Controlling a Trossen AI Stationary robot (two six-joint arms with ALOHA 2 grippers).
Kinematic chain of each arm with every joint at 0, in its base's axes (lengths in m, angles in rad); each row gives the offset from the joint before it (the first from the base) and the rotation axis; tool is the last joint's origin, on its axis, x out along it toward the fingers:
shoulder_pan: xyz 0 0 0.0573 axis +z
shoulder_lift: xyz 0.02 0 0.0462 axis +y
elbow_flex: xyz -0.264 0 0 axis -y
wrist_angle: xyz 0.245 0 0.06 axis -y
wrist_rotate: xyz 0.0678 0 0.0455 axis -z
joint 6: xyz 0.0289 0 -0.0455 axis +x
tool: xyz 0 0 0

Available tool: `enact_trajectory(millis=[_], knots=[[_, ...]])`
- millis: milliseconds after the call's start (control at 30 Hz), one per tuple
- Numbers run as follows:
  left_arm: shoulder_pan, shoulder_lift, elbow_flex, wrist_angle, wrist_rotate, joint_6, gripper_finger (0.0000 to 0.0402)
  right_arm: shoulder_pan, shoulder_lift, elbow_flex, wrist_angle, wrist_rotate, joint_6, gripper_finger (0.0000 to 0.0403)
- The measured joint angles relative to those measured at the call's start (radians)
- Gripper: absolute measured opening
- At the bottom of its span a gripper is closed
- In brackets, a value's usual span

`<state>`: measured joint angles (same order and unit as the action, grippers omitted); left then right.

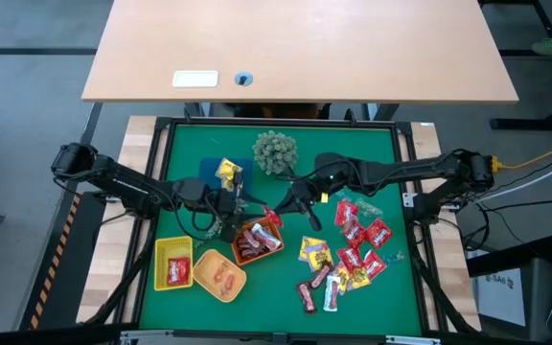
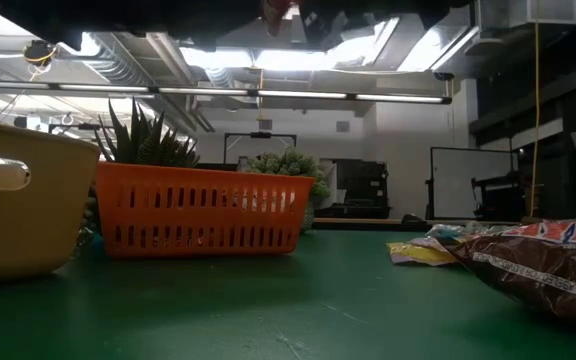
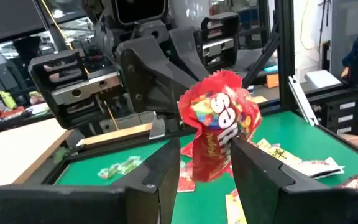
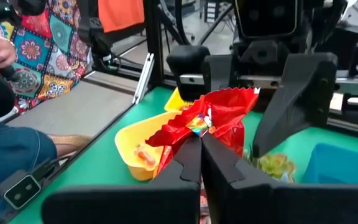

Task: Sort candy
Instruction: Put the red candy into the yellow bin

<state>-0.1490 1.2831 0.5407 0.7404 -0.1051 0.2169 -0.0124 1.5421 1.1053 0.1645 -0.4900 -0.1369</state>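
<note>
A red candy packet hangs in the air between my two grippers, above the orange tray that holds dark brown bars. My left gripper comes from the table's left and is still part open around the packet. My right gripper comes from the right and is shut on the same packet. More candy, red, yellow and brown, lies on the green mat at the right. A yellow packet lies near the left arm. My left gripper has the packet's lower half between its two parted fingers, which lie level and come from the table's left. The packet stands upright in the hold, clear of the tray. My right gripper pinches a crumpled edge of the packet between its shut fingers, coming from the table's right, slightly downward. The packet is lifted clear.
Two yellow trays with red pieces stand at the near left. A spiky pale green plant ball sits at the back middle. A small greenish piece lies on the mat. A person sits beside the table.
</note>
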Motion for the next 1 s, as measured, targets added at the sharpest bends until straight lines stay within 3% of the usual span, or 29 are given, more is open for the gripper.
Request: enact_trajectory(millis=[433,800,1000], knots=[[0.0,0.0,0.0,0.037,0.037,0.0,0.0123,0.0,0.0,0.0,0.021,0.035,0.0,0.0003],[0.0,0.0,0.0,0.038,0.037,0.001,0.0016,0.0,0.0,0.0,0.02,0.036,0.001,0.0003],[0.0,0.0,0.0,0.038,0.037,0.001,0.0009,0.0,0.0,0.0,0.019,0.036,0.001,0.0003]])
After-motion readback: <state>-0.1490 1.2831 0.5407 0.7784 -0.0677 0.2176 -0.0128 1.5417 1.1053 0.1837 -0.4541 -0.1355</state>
